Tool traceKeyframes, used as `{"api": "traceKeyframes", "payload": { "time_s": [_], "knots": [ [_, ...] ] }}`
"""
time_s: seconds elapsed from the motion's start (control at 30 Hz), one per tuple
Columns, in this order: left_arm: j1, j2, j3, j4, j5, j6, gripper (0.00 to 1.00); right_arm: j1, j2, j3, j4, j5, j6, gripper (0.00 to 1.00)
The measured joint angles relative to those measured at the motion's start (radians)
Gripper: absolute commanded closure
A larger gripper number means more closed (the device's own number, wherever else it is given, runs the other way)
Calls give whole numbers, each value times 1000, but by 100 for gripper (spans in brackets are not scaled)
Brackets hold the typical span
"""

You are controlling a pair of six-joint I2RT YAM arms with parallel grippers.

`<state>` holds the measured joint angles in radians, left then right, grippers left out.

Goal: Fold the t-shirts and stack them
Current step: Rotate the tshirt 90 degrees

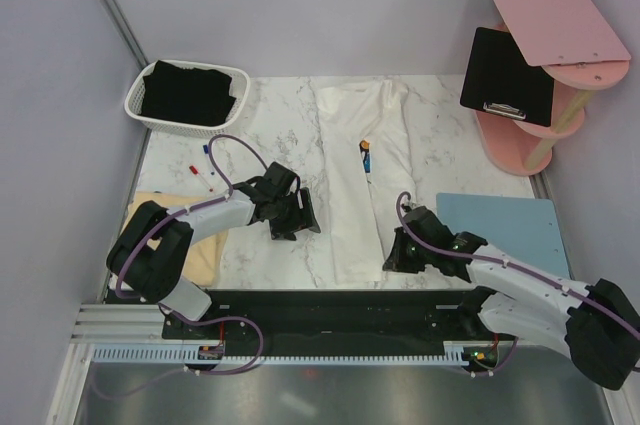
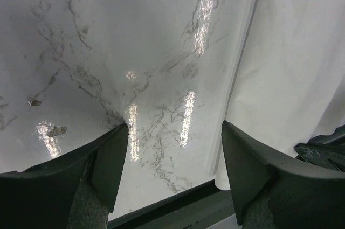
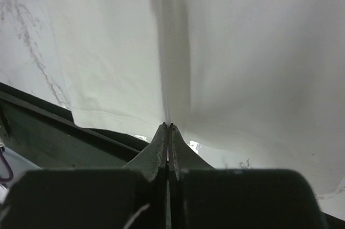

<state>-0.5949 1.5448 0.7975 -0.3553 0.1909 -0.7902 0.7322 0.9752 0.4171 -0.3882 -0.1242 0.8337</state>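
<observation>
On the marble table [image 1: 270, 135], left tool [image 2: 175, 129] hangs open; right tool [image 3: 168, 127], low, pinches the white t-shirt [image 1: 352, 185].

Your top view looks down from above and behind the arm bases, taking in the whole table [image 1: 280, 125]. Your left wrist view sits low, facing past the left tool [image 2: 175, 126] across marble to the white t-shirt [image 2: 291, 67]. Your right wrist view, over the right tool [image 3: 168, 129], is closer still on that shirt, which all three views share.
</observation>
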Motion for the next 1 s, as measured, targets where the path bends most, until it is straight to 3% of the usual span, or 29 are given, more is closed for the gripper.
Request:
{"api": "traceKeyframes", "payload": {
  "time_s": [0.1, 0.13, 0.2, 0.23, 0.33, 0.47, 0.67, 1.0],
  "knots": [
    [-2, 0, -1, 1, 3, 1, 21, 0, 20, -5, -1, 14, 1, 66],
    [-5, 0, -2, 3, 2, 1, 21, 0, 17, -5, -2, 19, 0, 48],
    [-12, -1, -3, 7, 2, 2, 21, 0, -3, -5, -7, 33, 1, 34],
    [-20, -1, -4, 13, 2, 2, 21, 0, -25, -5, -17, 44, -5, 22],
    [-63, 1, -7, 35, 0, 0, 21, 0, -137, 2, -55, 85, -11, 8],
    [-158, 24, 0, 82, 2, -17, 23, 1, -249, 34, -112, 173, -16, 8],
    [-287, 64, 4, 183, 3, -94, 23, 1, -285, 26, -211, 287, 3, 13],
    [-339, -19, -117, 287, -23, -211, 24, 1, -252, -23, -269, 348, 73, 18]
  ]
}}
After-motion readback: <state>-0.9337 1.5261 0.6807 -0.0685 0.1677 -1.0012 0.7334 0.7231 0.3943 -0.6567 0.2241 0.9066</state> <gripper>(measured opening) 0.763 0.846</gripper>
